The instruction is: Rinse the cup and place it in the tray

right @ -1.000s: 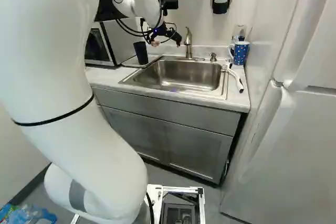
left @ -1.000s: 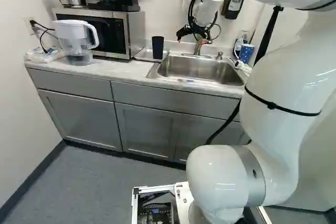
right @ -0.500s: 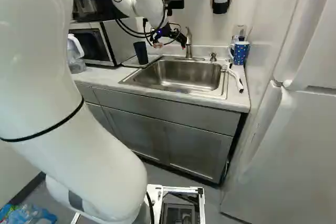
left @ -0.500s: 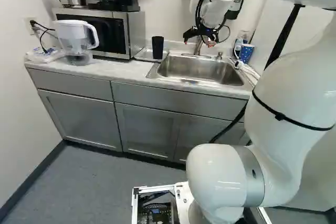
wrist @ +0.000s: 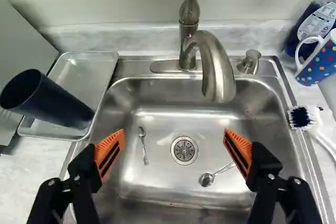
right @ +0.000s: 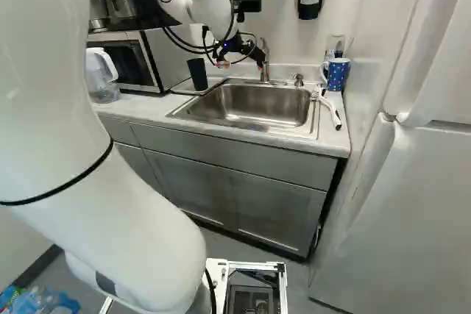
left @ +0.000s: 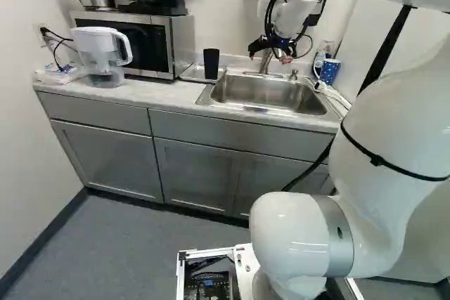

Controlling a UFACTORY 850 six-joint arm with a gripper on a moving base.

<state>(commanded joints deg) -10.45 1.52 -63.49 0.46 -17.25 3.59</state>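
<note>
Claw (right: 242,62) hangs wide open, empty, above the sink (wrist: 157,182).

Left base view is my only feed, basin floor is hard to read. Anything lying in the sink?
Observer: Yes. The wrist view shows a small spoon in the sink on the tumbler side of the drain, and a second spoon on the drain's other side.

Operator: Noted. Pincer looks tiny from here. Gripping anything?

Observer: No. In the wrist view the pincer is open, fingers wide apart, nothing gripped.

Operator: And the white thing on the counter near the mug?

Observer: A brush; the wrist view shows its dark blue bristles.
</note>
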